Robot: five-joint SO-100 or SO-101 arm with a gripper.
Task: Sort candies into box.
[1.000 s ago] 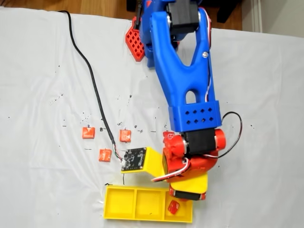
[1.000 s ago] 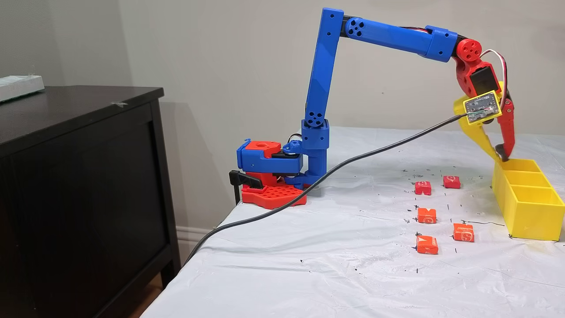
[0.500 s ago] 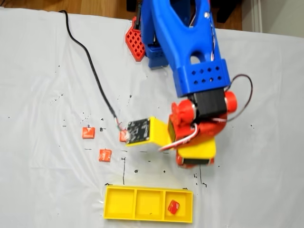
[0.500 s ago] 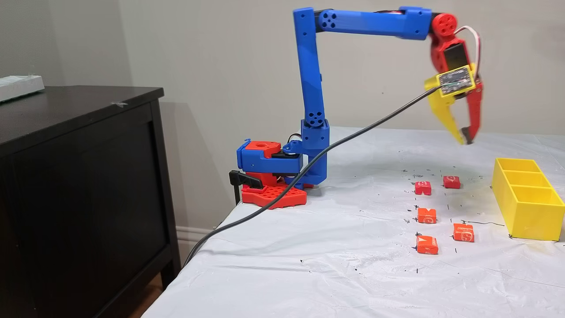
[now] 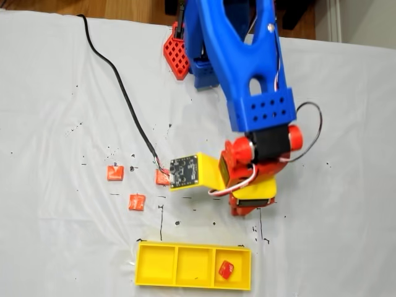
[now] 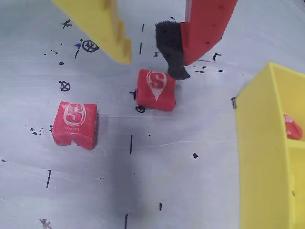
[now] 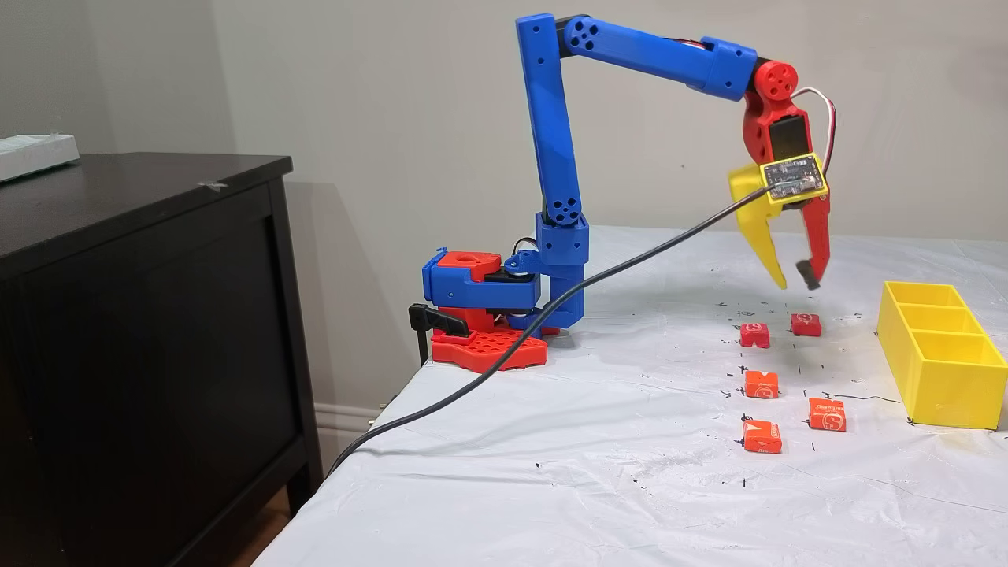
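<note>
1. A white sheet (image 7: pixel 630 441) speckled with black pen marks covers the table, with a dark cabinet (image 7: pixel 142 315) at 9 o'clock in the side fixed view and a plain pale wall behind.
2. The gripper (image 7: pixel 795 281) hangs above the sheet with its jaws parted and nothing between them; in the wrist view the yellow finger (image 6: pixel 102 26) sits at 11 o'clock and the red finger's black pad (image 6: pixel 171 47) at 12 o'clock.
3. Just below the pad in the wrist view lies one candy (image 6: pixel 156 89), apart from both fingertips; a second candy (image 6: pixel 75 123) lies at 8 o'clock from it.
4. In the side fixed view those two candies (image 7: pixel 806 324) (image 7: pixel 754 335) rest under the gripper, with three more (image 7: pixel 761 384) (image 7: pixel 826 414) (image 7: pixel 761 435) nearer the camera at about 6 o'clock.
5. The box (image 7: pixel 941 366) stands at 4 o'clock from the gripper in that view, well apart from it.
6. In the top-down fixed view the box (image 5: pixel 154 265) lies at 6 o'clock, and its right-hand compartment holds one candy (image 5: pixel 226 269).
7. A black cable (image 7: pixel 551 307) runs from the gripper's camera board off the table edge.
</note>
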